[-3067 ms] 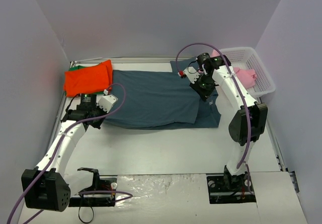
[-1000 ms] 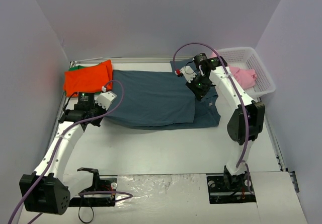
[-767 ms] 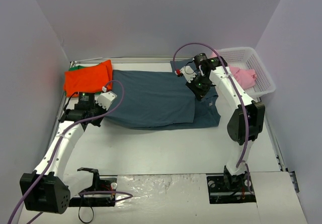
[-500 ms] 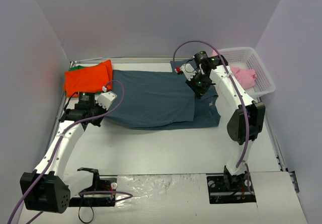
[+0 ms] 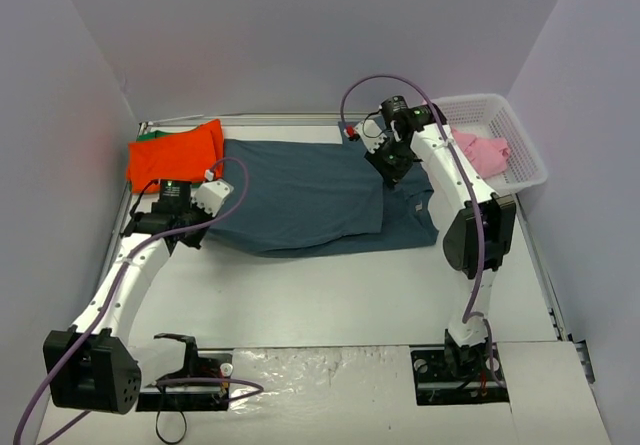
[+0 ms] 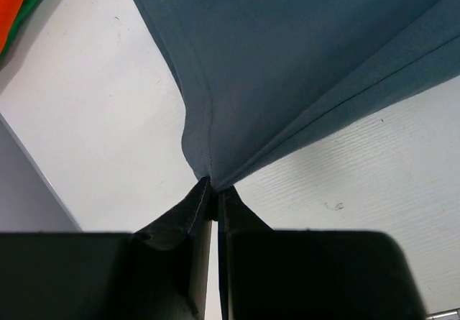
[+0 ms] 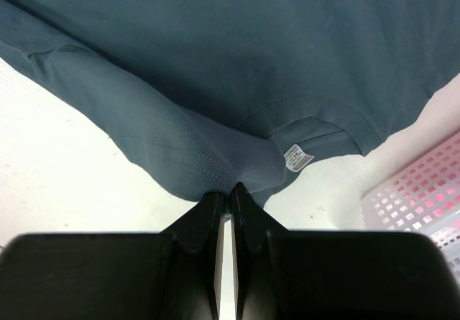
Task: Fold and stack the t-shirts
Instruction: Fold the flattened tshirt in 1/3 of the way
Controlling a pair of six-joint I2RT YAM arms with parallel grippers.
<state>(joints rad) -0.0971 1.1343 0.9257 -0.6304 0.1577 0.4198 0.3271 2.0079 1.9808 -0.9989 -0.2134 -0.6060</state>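
Two grippers: both are pressed together, and each pinches cloth of the dark slate-blue t-shirt (image 5: 300, 190).
Counter (image 5: 330, 295): white, and bare between the arm bases and the shirt.
Left gripper (image 6: 213, 190): at the near-left end of the shirt. Its wrist view shows the jaws shut on a stitched hem corner, which rises from the counter in a small peak.
Slate-blue t-shirt: it lies lengthwise across the middle of the counter, hem to the left and collar to the right. It is mostly flat, with a second layer showing at the near-right corner.
Right gripper (image 7: 226, 190): at the right end, pinching a bunched fold just beside the collar, near the white label.
Far left: the orange-red t-shirt (image 5: 175, 155) is folded and lies on the green t-shirt (image 5: 150, 135), of which only a thin edge shows. This stack is just beside the hem end of the blue shirt.
Far right: the light pink t-shirt (image 5: 485, 150) waits inside the white basket (image 5: 520, 135).
Step in hand: probably making the lengthwise fold of the blue shirt, with one long side carried by its two ends.
How to do it well: I think both ends should move together at equal height. The cloth between them should be straight but not stretched. The lower layer should not be dragged, the edges should meet, and the grippers should release only once the cloth lies flat.
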